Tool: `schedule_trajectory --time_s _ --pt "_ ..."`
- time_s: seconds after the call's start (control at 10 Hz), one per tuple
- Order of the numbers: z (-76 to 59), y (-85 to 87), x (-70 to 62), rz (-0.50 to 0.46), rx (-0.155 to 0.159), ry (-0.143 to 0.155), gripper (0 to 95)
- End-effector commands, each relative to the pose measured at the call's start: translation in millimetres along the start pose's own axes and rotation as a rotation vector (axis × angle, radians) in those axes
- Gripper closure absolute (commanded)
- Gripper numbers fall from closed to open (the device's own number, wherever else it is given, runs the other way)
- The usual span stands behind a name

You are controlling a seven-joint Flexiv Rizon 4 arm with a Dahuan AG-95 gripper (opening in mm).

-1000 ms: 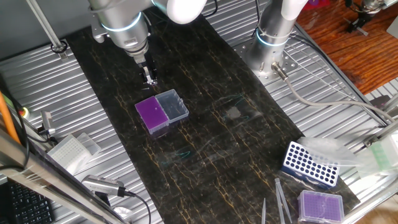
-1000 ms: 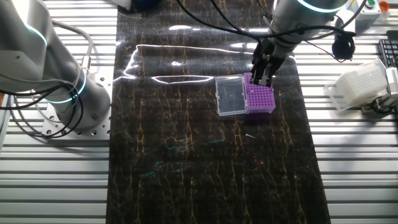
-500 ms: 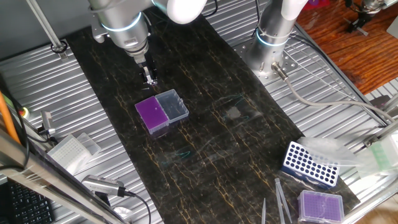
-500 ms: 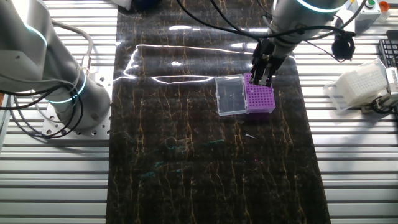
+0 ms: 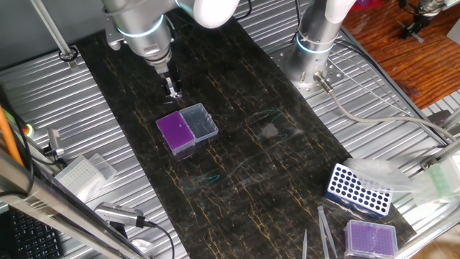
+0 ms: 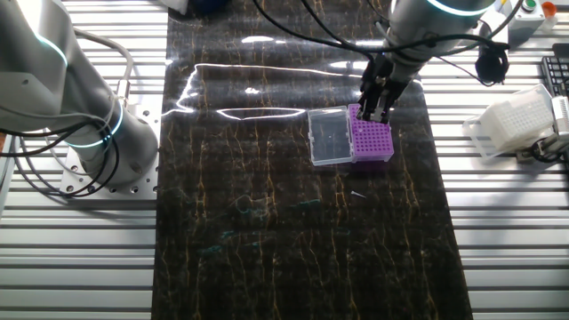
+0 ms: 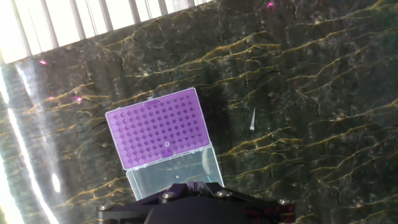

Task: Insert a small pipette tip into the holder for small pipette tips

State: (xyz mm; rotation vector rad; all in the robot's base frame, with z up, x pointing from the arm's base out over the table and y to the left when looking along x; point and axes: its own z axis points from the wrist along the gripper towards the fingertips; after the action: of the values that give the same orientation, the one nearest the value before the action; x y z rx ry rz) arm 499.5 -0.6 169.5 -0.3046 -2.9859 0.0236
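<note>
Nothing is changing since the earlier frames: your gripper [image 6: 377, 114] is still hanging over the holder [image 6: 372, 142], its fingers closed. A small pipette tip [image 7: 252, 120] is lying loose beside the holder, untouched.

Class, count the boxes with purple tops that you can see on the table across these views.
2. The holder for small pipette tips, clear lid open, sits mid-mat below the gripper. A paler purple-topped box lies at the near right corner, beside the blue rack.

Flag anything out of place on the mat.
One loose tip lies flat on the mat beside the holder, not seated in its grid. One white spot shows in the grid. Nothing spilled or damaged.
</note>
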Motion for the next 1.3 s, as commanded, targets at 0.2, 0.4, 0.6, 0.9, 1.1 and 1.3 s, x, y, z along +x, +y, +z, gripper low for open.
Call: schedule_trajectory --time_s 0.2,0.4,0.6,0.9,1.1,1.3 --pt "1.5 -3.5 2.4 -0.050 -0.003 -0.064 95.0" --pt "5.4 -7.0 4.2 -0.066 -0.007 -0.083 95.0" --pt "8.1 -11.9 7.3 -0.099 -0.015 -0.111 95.0" --pt "12.0 -23.4 15.6 -0.145 -0.036 -0.165 95.0" --pt "17.1 -26.8 16.6 -0.149 -0.037 -0.171 95.0" --pt "24.3 -32.0 13.1 -0.164 -0.037 -0.184 95.0"
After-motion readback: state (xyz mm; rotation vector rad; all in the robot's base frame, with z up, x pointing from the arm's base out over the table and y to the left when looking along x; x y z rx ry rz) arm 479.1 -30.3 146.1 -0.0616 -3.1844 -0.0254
